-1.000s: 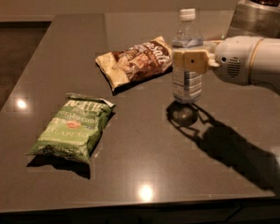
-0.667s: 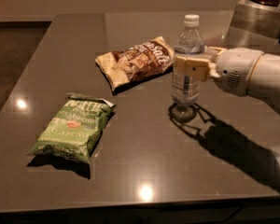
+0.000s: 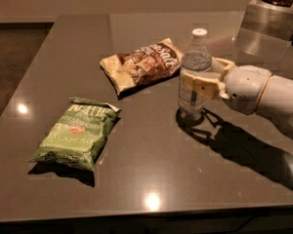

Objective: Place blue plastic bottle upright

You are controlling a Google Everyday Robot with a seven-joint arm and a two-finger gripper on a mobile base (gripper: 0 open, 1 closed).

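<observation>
Camera view, arm extended horizontally from right, end effector [image 3: 197,85] grasping upright blue plastic bottle [image 3: 195,60] mid-body

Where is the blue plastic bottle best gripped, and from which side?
At its labelled middle, below the shoulder, coming level from the picture's right: the blue plastic bottle stands upright and narrow. The gripper sits there, jaws closed around the label.

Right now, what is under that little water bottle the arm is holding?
Beneath the blue plastic bottle, gripped upright by the end effector, only the dark table and a shadow show. Its base hides whether it actually touches the tabletop.
</observation>
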